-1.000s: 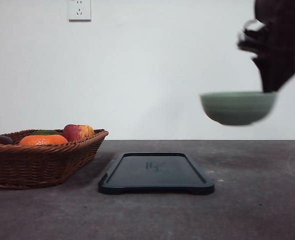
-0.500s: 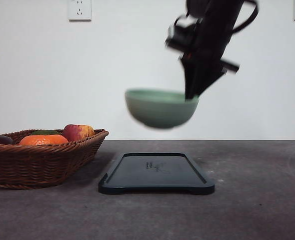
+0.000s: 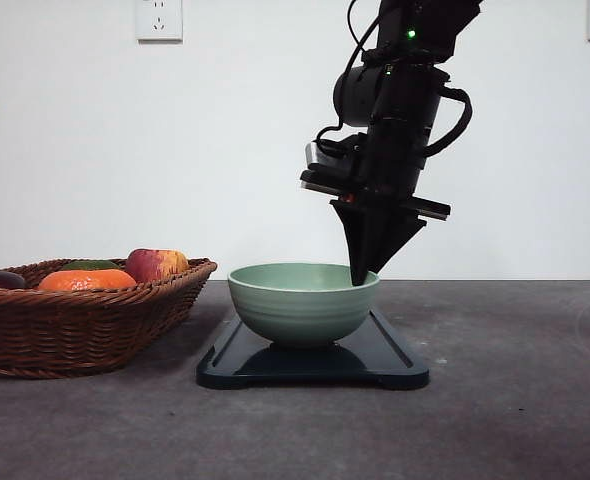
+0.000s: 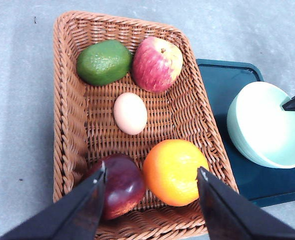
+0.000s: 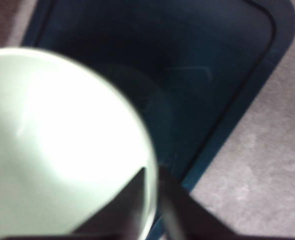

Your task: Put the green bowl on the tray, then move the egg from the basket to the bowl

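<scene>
Green bowl [image 3: 302, 303]: sat upright on the tray [image 3: 390, 362], its base on the tray's middle, its rim reaching almost to the tray's right end.
Tray: lay flat on the grey tabletop [image 3: 515, 400], just right of the basket [image 3: 35, 335].
Right gripper [image 3: 363, 276]: pointed straight down at the bowl's right rim; in the right wrist view the two fingers [image 5: 135, 200] straddled the rim, one inside the bowl and one outside, pinching the wall.
Left gripper [image 4: 151, 177]: hung above the basket with its fingers spread wide, touching nothing.
Basket: stood at the left edge of the tabletop, its long side beside the tray.
Egg [image 4: 130, 113]: lay in the middle of the basket floor, apart from the fruit around it.
Other fruit: a green avocado [image 4: 104, 62] and a red apple [image 4: 157, 63] at one end of the basket, an orange [image 4: 175, 172] and a dark red fruit [image 4: 120, 185] at the other.
Wall socket [image 3: 159, 19]: on the white wall, above the basket.
</scene>
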